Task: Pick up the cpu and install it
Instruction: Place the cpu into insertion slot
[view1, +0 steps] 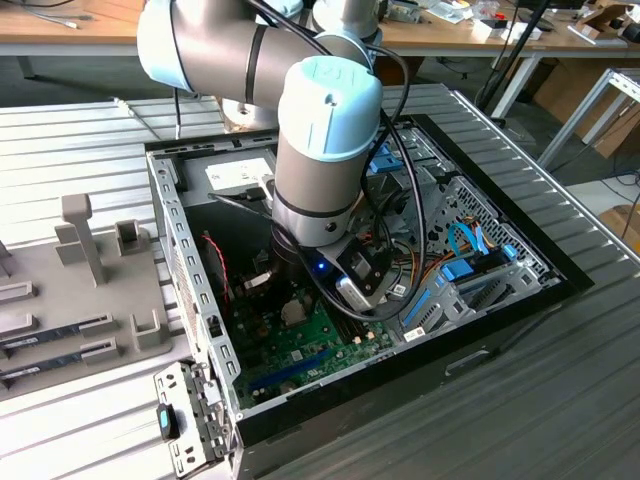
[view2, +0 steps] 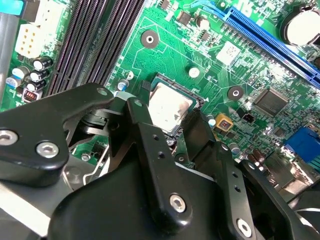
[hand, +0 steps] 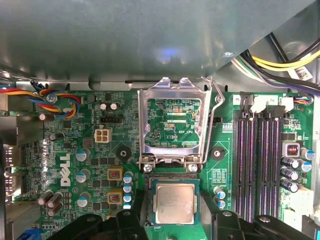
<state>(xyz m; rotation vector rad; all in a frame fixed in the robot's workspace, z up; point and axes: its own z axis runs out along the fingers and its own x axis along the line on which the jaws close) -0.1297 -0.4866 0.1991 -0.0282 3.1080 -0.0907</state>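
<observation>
Cpu lies in its socket, straddled by the down-reaching arm's parted pincer.

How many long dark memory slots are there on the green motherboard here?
4. The long dark memory slots stand side by side in one bank on the green motherboard, beside the silvery square cpu; the black gripper hides part of the board.
</observation>
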